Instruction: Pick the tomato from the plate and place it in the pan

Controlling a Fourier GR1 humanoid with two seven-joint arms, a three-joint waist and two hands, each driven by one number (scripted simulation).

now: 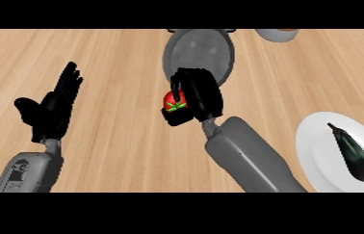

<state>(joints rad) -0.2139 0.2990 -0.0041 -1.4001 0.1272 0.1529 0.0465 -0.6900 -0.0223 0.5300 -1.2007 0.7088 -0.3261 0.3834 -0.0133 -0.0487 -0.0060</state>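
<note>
- At the far left the left hand (51, 109) rests with its fingers straight and pointing up, holding nothing.
- Near the middle the right hand (195, 99) has its fingers and thumb curled round the tomato (174, 101), whose red skin and green stalk show on the hand's left side.
- The tomato is held in the right hand just in front of the near rim of the grey pan (199, 50), off the plate.
- At the right edge the white plate (316, 149) carries a dark aubergine (348, 149).
- A small bowl (279, 34) shows at the top edge.
</note>
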